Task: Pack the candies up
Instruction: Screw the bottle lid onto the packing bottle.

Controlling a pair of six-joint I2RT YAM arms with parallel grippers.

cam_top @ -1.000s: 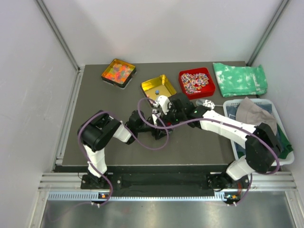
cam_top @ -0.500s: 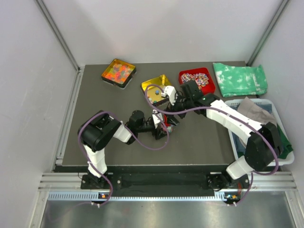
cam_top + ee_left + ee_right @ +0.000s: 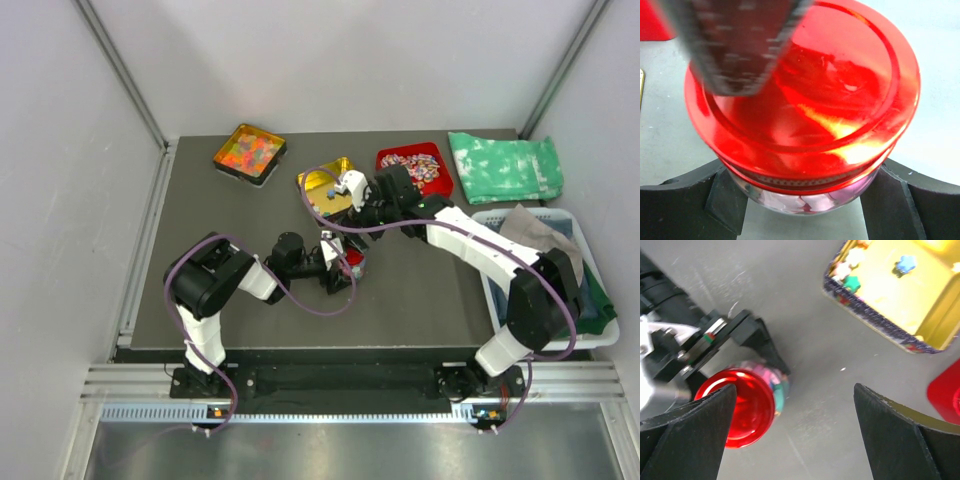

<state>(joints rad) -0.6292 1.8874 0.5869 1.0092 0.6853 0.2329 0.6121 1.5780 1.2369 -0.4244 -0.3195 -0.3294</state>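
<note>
A small glass jar (image 3: 805, 200) with a red lid (image 3: 805, 95) stands on the table, with pink and green candies (image 3: 790, 202) showing through the glass. My left gripper (image 3: 807, 205) is shut on the jar's body, one finger on each side. In the top view the jar (image 3: 353, 266) sits mid-table in the left gripper (image 3: 345, 270). My right gripper (image 3: 795, 425) is open and empty, above and beyond the jar (image 3: 742, 407), near the yellow tray (image 3: 875, 315). That tray holds a few loose candies (image 3: 904, 262). In the top view the right gripper (image 3: 340, 203) hovers at the yellow tray's (image 3: 322, 180) near edge.
A red tray (image 3: 432, 185) of striped wrapped sweets stands right of the yellow tray. A black tray (image 3: 250, 152) of orange gummy sweets is at the far left. A green cloth (image 3: 505, 165) and a white basket (image 3: 497, 305) with cloths are at the right.
My right gripper has risen a little and moved slightly away from the jar toward the yellow tray, open. The left gripper and jar have stayed put.
</note>
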